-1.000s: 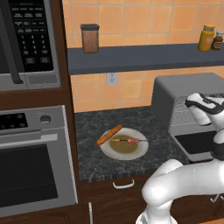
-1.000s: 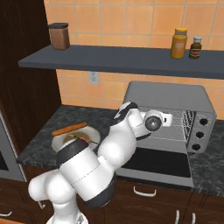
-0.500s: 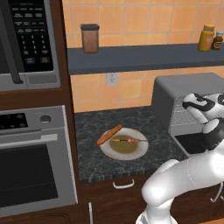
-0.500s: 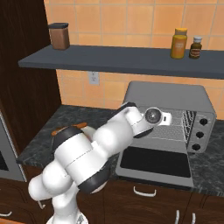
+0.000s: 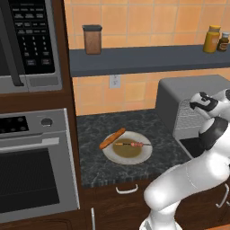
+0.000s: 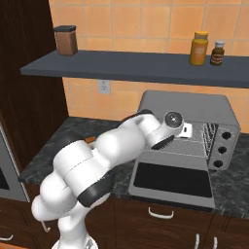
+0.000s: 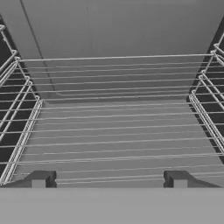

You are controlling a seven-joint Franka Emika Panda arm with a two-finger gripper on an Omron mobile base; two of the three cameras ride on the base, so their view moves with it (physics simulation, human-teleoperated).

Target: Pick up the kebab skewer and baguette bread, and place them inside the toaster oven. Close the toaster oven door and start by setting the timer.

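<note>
The gripper [image 7: 109, 178] gapes wide and empty, facing the toaster oven [image 6: 187, 109] rack. Kebab skewer [image 5: 129, 144] and baguette bread [image 5: 112, 138] lie on the plate [image 5: 127, 155], well off to its left.

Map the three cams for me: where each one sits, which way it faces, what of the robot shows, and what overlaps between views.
Left base view: behind the arm to its left, facing the counter; plate with baguette bread and kebab skewer; arm at lower right.
Right base view: behind to the right, facing the toaster oven and its lowered toaster oven door; arm from lower left.
Hand view: on the hand, looking into the oven at the wire rack; open gripper at bottom.
Shared: both base views show oven and shelf; rack in right base and hand views.
</note>
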